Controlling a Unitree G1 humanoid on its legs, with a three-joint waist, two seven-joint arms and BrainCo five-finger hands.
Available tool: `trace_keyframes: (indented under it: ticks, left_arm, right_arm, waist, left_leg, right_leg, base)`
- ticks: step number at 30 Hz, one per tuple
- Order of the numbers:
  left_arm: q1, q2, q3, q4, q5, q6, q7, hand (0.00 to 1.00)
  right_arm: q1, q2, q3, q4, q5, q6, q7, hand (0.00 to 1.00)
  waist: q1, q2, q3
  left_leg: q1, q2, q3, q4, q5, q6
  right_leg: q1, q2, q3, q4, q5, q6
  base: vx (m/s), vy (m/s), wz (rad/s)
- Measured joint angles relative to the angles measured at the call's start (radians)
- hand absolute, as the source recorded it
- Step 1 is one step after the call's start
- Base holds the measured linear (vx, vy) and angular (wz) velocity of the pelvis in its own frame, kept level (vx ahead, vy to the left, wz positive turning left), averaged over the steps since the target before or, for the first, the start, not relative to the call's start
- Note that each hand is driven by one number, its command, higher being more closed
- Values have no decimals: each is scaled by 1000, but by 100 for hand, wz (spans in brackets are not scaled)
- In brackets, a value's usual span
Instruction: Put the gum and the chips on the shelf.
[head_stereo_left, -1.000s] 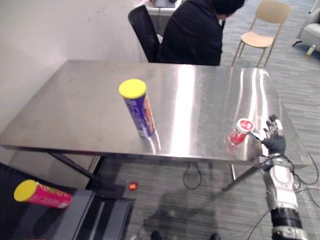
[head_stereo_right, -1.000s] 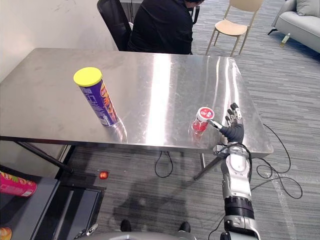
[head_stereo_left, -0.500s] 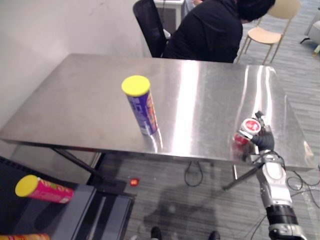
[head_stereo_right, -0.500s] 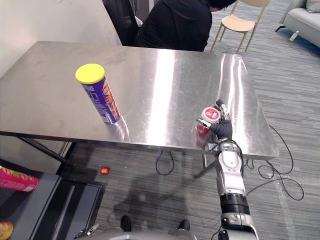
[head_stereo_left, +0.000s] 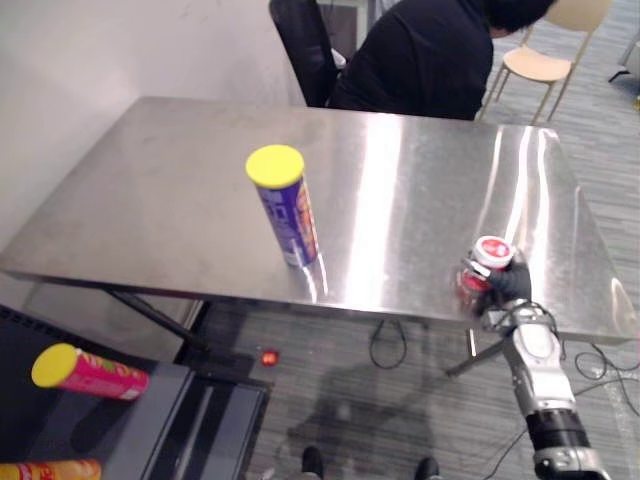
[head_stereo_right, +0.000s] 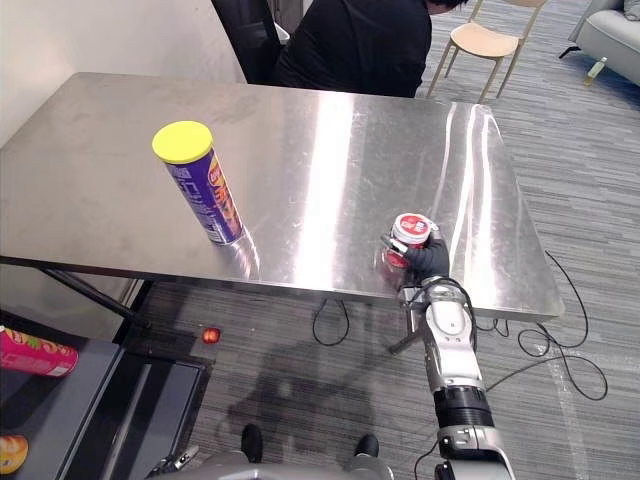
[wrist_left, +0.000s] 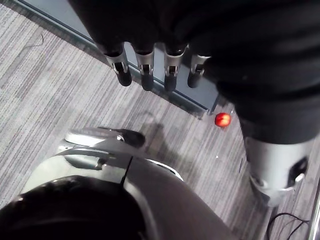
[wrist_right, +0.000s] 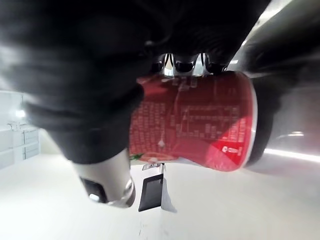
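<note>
At the near right edge of a brushed steel table (head_stereo_right: 330, 150), the robot's right hand (head_stereo_right: 432, 264) closes round a small red gum canister with a white-rimmed lid (head_stereo_right: 408, 236). The right wrist view shows the fingers curled over the far side of the canister and the thumb pressed to its near side. The forearm rises almost straight from below the table edge, with the dark-covered back of the hand facing the camera. White print runs across the red label, too fine to read. Whether the canister's base rests on the steel cannot be told.

Well apart from it, towards the table's left half, a tall purple chips can with a yellow lid (head_stereo_right: 205, 195) stands upright, with open steel between the two.

A person in a black top (head_stereo_right: 360, 50) sits at the far side on a black office chair (head_stereo_right: 245, 35); a tan chair (head_stereo_right: 490, 40) stands beyond.

Down at the lower left, a dark low shelf unit (head_stereo_left: 160, 420) carries a pink can with a yellow lid (head_stereo_left: 88, 372) standing upright. A small red round object (head_stereo_right: 209, 336) lies on the grey carpet (head_stereo_right: 330, 380).

The left hand (wrist_left: 145, 65) hangs over that carpet, fingers straight and empty.
</note>
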Motion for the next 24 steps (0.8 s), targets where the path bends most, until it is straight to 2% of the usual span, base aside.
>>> trace_keyframes:
  ticks: [10, 17, 24]
  left_arm:
    - [-15, 0, -9, -7, 2, 1, 9, 0]
    - [-21, 0, -8, -9, 39, 1, 12, 0]
    - [-23, 0, -7, -11, 62, 1, 17, 0]
  right_arm:
    - [-56, 6, 119, -18, -40, 1, 3, 100]
    - [-55, 23, 216, -53, -41, 6, 37, 100]
    - [-18, 24, 242, -136, -41, 8, 47, 100]
  waist:
    - [20, 6, 32]
    - [30, 5, 33]
    - [33, 4, 33]
  left_leg:
    - [-3, 3, 17, 9, 0, -1]
    - [-3, 3, 21, 10, 0, -1]
    - [1, 4, -22, 21, 0, 0]
  right_leg:
    - [-8, 0, 16, 1, 0, 0]
    - [-10, 0, 22, 2, 1, 2]
    - [26, 0, -18, 2, 1, 2]
  base:
    - [0, 0, -4]
    - [1, -1, -2]
    - [1, -1, 17]
